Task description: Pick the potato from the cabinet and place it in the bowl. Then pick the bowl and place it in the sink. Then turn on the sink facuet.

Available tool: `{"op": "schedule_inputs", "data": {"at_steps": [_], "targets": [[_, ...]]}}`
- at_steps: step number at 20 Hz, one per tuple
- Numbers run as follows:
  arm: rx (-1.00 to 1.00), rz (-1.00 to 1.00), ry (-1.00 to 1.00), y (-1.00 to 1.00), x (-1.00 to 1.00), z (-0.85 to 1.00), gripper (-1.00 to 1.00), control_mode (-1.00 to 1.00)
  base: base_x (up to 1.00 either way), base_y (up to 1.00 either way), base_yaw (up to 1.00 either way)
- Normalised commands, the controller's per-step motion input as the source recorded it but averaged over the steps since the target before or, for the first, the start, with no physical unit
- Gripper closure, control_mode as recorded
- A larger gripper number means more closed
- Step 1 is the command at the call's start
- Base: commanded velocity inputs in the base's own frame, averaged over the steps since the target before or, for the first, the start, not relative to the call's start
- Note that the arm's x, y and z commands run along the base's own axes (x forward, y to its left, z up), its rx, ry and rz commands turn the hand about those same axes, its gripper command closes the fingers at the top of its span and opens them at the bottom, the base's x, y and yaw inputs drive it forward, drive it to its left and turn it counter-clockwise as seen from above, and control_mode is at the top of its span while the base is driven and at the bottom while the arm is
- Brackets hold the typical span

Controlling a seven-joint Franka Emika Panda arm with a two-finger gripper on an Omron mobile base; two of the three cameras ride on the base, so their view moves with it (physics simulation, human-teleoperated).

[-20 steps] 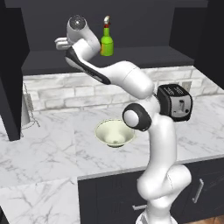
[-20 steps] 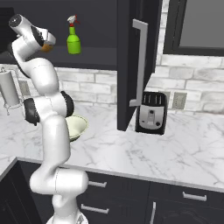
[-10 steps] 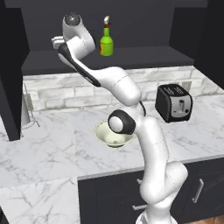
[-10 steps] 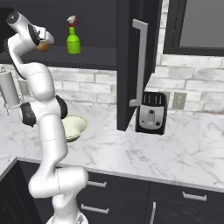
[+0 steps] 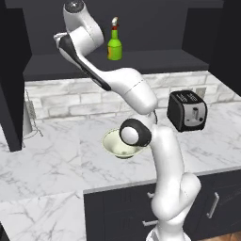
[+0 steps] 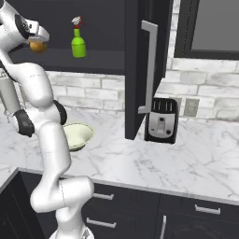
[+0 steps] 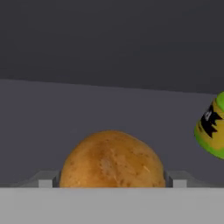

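— Potato position and recent change: report, largest item first.

— Cabinet: unchanged, shelf open to the front.
Arm: swung further left and up over the last second, hand now drawing back out from the shelf.
Bowl: on the counter below the shelf, not yet loaded.
Green bottle: upright on the shelf, off to one side of the hand.
Potato: coming out from the shelf, between the jaws.
Gripper: narrowed slightly from full width. Fingertips sit close against both flanks of the potato.

— Clamped?

— Yes: the potato moves with the hand. Treat as potato grasped and being carried out, first stage of the task. Keep a firm hold while carrying it toward the bowl.
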Motion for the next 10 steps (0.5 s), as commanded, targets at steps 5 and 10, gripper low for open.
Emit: {"op": "schedule_inputs", "data": {"at_steps": [5, 10], "targets": [[-0.02, 0.0, 0.0, -0.3, -1.0, -0.3, 1.0, -1.0, 0.0, 0.0, 0.0], [0.0, 0.0, 0.01, -0.33, -1.0, -0.56, 1.0, -1.0, 0.0, 0.0, 0.0]]}}
